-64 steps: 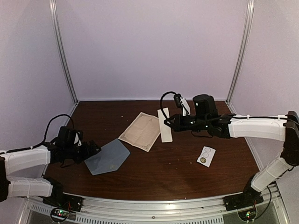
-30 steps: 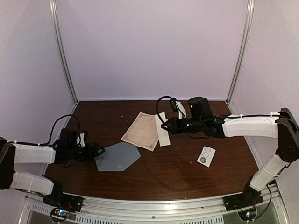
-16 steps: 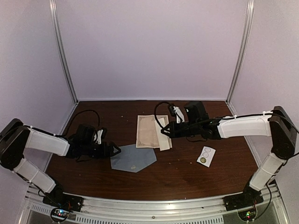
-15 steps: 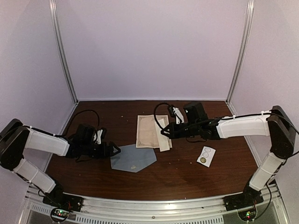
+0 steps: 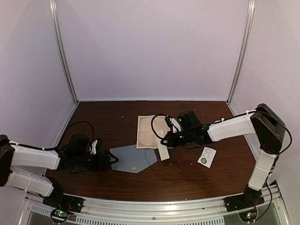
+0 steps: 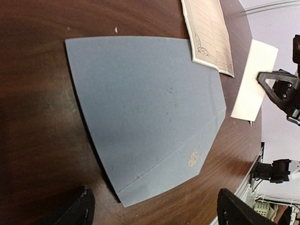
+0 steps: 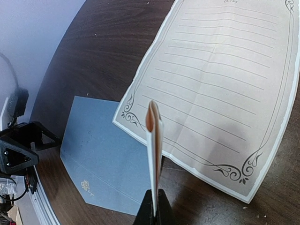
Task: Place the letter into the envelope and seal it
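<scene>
Left tool (image 5: pixel 108 159): spread wide and low over the surface (image 5: pixel 187 180), its fingers on either side of the envelope's left end, gripping nothing.
Right tool (image 7: pixel 153 211): pressed together on a folded white paper (image 7: pixel 153 140), held edge-up; I take this for the letter.
Envelope (image 6: pixel 145 108): grey-blue and flat on the surface, just in front of the lined sheet with an ornate border (image 7: pixel 220 89), between the two tools.
Heading: the long axis runs left to right. The pointed flap, with its gold emblem, appears laid open toward the near edge.
Step in hand: by my judgement, bringing the letter to the mouth.
Doing it well: I would pin the left end first. Then I would lower the paper until its long edge is parallel to the flap crease, and slide it in low and slowly so the envelope does not skate.
</scene>
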Motion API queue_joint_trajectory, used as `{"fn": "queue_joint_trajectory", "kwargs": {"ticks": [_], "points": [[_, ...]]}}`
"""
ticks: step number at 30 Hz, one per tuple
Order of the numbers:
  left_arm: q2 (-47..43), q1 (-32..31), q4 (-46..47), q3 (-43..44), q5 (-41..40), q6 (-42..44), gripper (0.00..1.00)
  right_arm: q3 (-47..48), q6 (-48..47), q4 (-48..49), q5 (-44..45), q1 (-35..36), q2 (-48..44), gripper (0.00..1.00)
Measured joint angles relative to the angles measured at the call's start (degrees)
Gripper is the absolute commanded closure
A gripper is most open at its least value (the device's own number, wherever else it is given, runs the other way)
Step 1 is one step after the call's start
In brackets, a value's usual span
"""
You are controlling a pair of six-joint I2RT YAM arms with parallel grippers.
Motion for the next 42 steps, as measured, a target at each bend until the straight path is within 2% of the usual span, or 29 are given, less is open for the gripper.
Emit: {"fn": "queue_joint_trajectory", "kwargs": {"ticks": [6, 12, 18, 21, 30, 34, 36, 42], "points": [[-0.1, -1.4, 0.7, -0.6, 3.0, -4.7, 0.08, 2.1, 0.2, 0.2, 0.0, 0.0, 2.7, 1.00], [3.7, -1.8, 5.9, -0.5, 5.8, -6.2, 0.08, 3.1, 0.2, 0.3, 0.1, 0.0, 4.3, 1.00], [5.1, -1.8, 8.7, -0.5, 6.0, -7.5, 0.08, 3.3, 0.2, 0.2, 0.3, 0.0, 5.4, 1.00], [5.0, -1.9, 9.8, -0.9, 5.3, -8.6, 0.12, 3.3, 0.3, 0.2, 0.3, -0.1, 5.7, 1.00], [3.1, -2.1, 11.2, -1.3, 2.5, -10.5, 0.46, 3.4, 0.7, 0.0, 0.3, -0.3, 6.5, 1.00], [3.4, -2.1, 12.4, -1.5, 1.9, -11.1, 0.59, 3.5, 0.7, -0.2, 0.4, -0.3, 6.5, 1.00], [4.2, -2.1, 13.2, -1.6, 1.7, -11.5, 0.62, 3.6, 0.7, -0.2, 0.4, -0.3, 6.5, 1.00], [7.6, -2.1, 14.9, -1.5, 1.4, -11.9, 0.97, 3.6, 0.7, -0.3, 0.5, -0.3, 6.5, 1.00]]}}
